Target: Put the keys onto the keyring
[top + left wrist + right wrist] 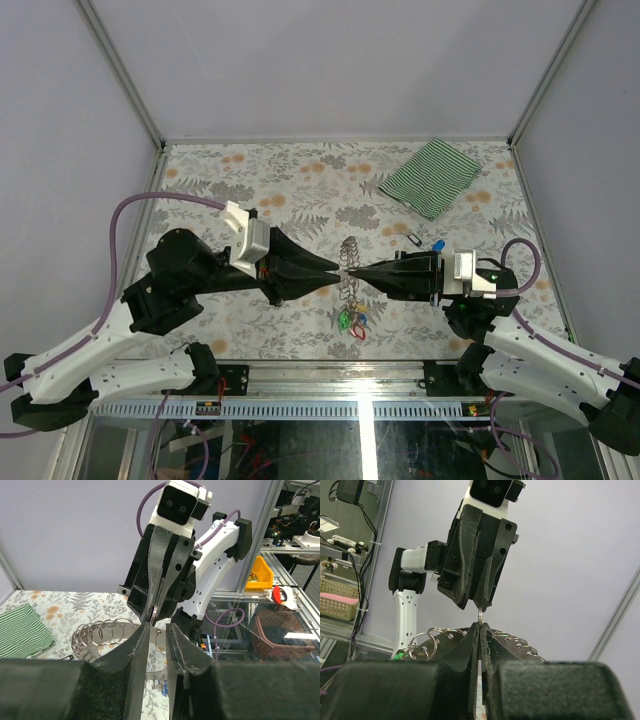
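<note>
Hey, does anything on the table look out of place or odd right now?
A black-tagged key and a blue-tagged key lie loose on the table just beyond the right gripper, not on the keyring. The striped cloth sits skewed at the far right.

Hands: two, left hand and right hand. Keyring: one. Green-striped cloth: one. Loose keys on desk: two, black-tagged key, blue-tagged key. Clustered keys: four tags seen, exact count unclear

Grey coiled keyring; coloured keys alongside
</note>
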